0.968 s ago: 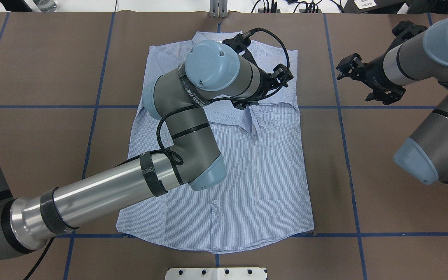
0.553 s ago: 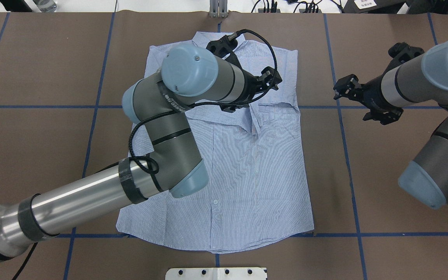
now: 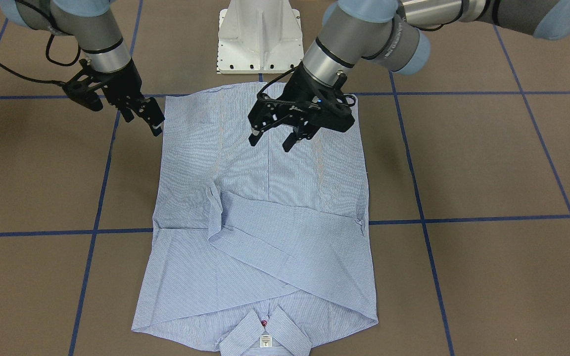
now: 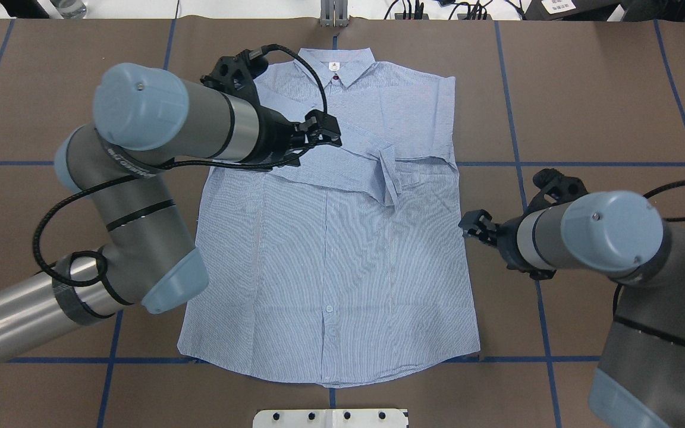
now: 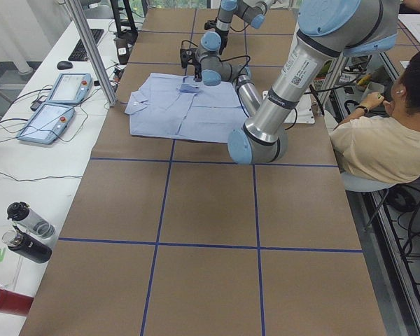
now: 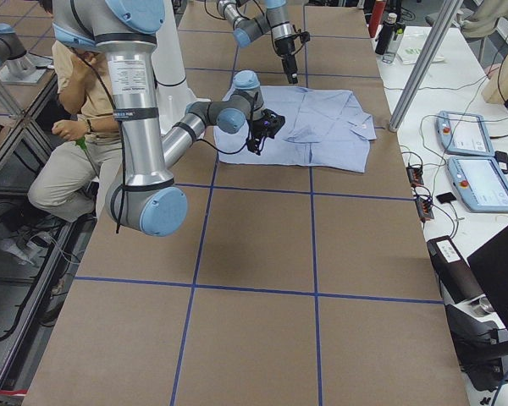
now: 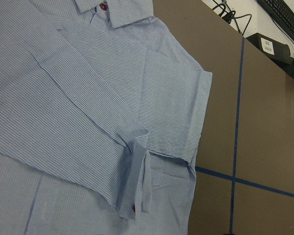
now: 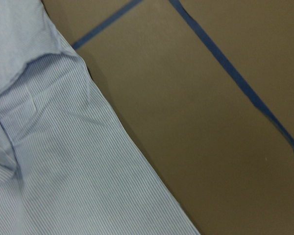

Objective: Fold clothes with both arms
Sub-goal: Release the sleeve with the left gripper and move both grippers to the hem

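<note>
My left claw [image 3: 270, 142] had pulled back leftward, open and empty above the shirt [image 4: 342, 249], which lay flat mid-tabletop [image 4: 586, 89], sleeves [image 4: 354, 157] crossed. My right claw [image 3: 142, 122], likewise open and empty, had come beside its right edge; the body fold looked next.

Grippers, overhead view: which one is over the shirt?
The left gripper, open above the folded-in sleeve below the collar. The right gripper is just off the shirt, at its side edge, over the brown table.
</note>
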`<move>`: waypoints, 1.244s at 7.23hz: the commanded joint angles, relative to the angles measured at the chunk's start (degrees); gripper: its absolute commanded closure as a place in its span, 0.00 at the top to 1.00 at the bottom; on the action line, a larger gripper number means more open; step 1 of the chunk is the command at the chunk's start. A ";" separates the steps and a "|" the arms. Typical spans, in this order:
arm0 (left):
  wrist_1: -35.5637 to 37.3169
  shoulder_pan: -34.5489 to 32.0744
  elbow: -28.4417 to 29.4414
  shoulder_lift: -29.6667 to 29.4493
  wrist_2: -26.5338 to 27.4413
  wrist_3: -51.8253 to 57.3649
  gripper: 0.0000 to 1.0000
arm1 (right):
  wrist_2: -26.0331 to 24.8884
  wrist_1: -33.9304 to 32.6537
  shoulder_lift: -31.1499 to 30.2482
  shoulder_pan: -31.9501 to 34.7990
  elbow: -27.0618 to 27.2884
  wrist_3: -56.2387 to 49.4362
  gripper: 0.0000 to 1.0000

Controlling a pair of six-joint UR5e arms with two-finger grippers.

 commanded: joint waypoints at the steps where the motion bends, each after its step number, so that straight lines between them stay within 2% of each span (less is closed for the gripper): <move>1: 0.08 -2.33 -2.28 3.63 -2.05 2.03 0.85 | -9.45 -0.10 -3.13 -12.96 2.02 11.02 0.99; 3: 0.08 -2.33 -2.11 3.99 -1.96 2.03 0.85 | -15.72 -0.36 -4.28 -19.94 2.02 17.29 0.98; 7: -0.09 -2.16 -1.67 4.16 -1.96 1.94 0.85 | -16.54 -0.45 -5.43 -21.37 0.88 18.18 0.92; 9: -0.18 -2.16 -1.49 4.34 -1.96 1.94 0.85 | -16.46 -0.27 -4.81 -21.46 0.00 21.79 0.81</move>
